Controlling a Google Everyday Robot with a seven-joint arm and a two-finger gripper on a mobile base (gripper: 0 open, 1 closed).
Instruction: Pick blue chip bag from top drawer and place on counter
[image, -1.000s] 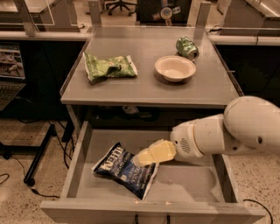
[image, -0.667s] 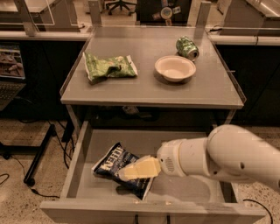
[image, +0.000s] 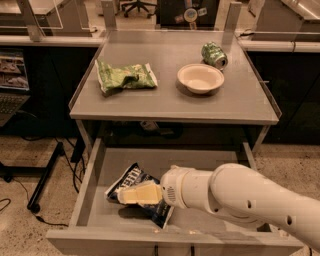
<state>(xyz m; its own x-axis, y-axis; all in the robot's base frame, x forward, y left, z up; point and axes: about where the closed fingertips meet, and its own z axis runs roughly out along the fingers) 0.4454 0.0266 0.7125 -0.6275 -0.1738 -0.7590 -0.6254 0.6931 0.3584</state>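
Inside top drawer (image: 100, 219), blue chip bag (image: 134, 176) lies beneath gripper (image: 124, 195).

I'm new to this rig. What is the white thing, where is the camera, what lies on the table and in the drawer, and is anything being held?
The thick white tube is the robot's single arm. Its cream-coloured end is the gripper, the part that grabs things. There is one camera, looking down at the table from the front. The gripper is low inside the open top drawer, directly over the blue chip bag, which lies on the drawer bottom. Whether the bag is gripped cannot be told. On the counter above lie a green snack bag, a cream bowl and a green can on its side.
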